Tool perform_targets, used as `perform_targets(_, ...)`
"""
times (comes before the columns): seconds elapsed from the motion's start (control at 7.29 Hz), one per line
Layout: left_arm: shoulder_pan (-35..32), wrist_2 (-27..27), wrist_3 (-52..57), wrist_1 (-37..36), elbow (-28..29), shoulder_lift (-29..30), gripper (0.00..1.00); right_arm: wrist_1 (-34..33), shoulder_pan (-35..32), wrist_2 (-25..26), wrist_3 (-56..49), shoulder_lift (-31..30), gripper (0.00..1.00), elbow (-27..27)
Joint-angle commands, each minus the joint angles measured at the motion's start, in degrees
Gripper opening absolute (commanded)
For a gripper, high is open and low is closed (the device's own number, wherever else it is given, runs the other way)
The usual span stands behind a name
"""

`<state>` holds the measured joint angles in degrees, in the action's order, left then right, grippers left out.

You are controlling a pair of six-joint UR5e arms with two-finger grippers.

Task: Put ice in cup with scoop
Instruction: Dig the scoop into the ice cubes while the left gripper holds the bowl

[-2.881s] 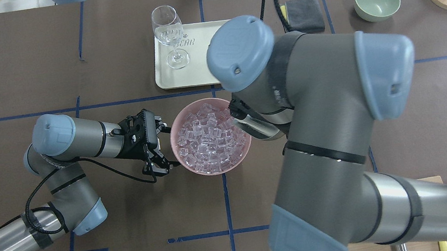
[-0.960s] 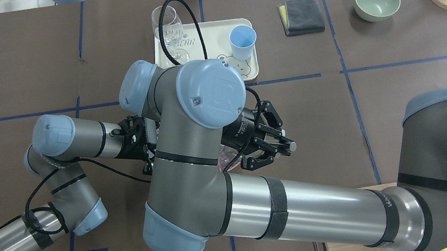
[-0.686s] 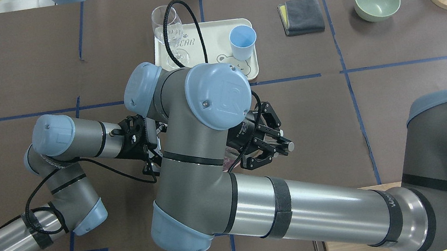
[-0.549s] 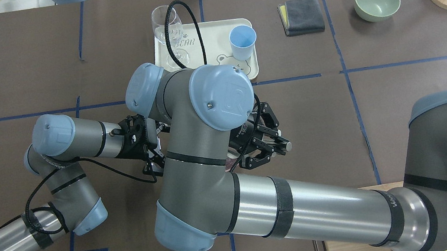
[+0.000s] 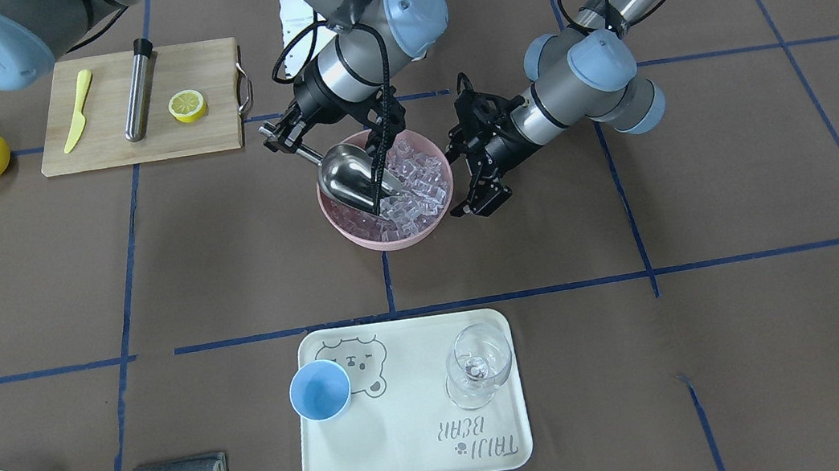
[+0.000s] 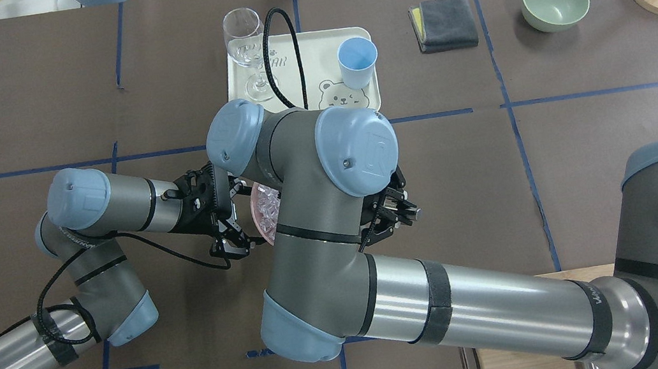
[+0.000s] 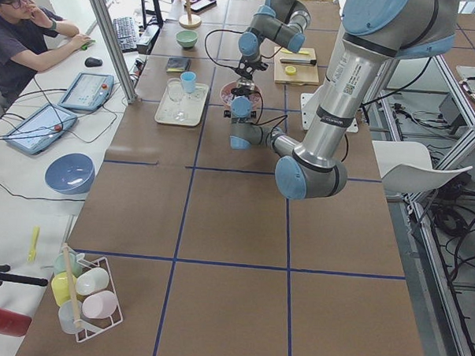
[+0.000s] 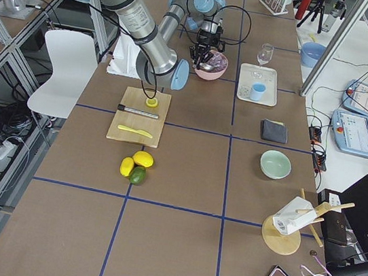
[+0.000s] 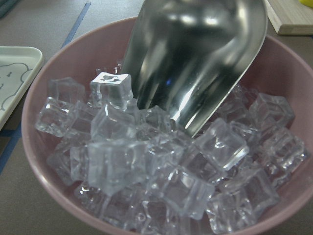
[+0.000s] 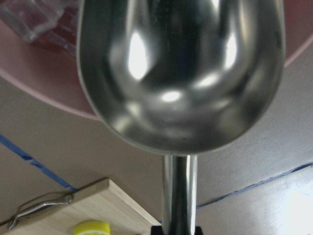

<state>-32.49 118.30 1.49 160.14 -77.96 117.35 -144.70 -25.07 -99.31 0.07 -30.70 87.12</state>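
The right arm's jaws were pinched on the thin handle of the scoop (image 5: 343, 181). Its trough was tilted down, with the front lip among the ice (image 5: 420, 179) in the pink bowl (image 5: 388, 243). The left arm's jaws stood spread just beside the bowl's rim; whether they touched it could not be told. The cup (image 5: 319, 391) stood upright on the tray (image 5: 413, 431) near a wine glass (image 5: 477, 362), well apart from the bowl.
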Motion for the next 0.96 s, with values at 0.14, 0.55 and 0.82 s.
perform_targets(0.14,0.0,0.0,0.0,0.0,0.0,0.0,1.00,5.0,-0.7,0.0,0.4,-6.5,0.00,9.0)
perform_targets(0.55,0.0,0.0,0.0,0.0,0.0,0.0,1.00,11.6,-1.2,-0.3,0.5,-10.8,0.00,12.0)
perform_targets(0.82,0.0,0.0,0.0,0.0,0.0,0.1,1.00,14.1,-1.9,-0.7,1.8,-11.0,0.00,12.4)
